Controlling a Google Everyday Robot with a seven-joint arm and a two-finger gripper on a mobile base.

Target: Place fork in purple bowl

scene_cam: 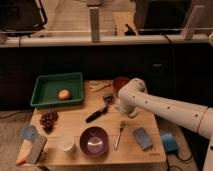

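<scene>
Fruit [63,94] sits in a green tray [57,76] at the left of the wooden table [75,119]. Further right, the purple bowl [83,136] stands near the front edge, and the fork [120,134] lies on the table just beside the bowl's right side, not touching it. Just behind the fork, the gripper [125,108] on a white arm [165,107] hangs low over the table; whether it is spread or closed cannot be told.

An orange fruit [63,94] is seen inside the green tray [55,104]. Dark grapes [48,120] are laid just in front of the tray. A black-handled utensil [97,113] and a reddish-orange bowl [119,82] are set to its right, where the hand [124,108] is held low over the worktop [75,117]. A white cup [67,144] is placed further in front of the tray.
</scene>
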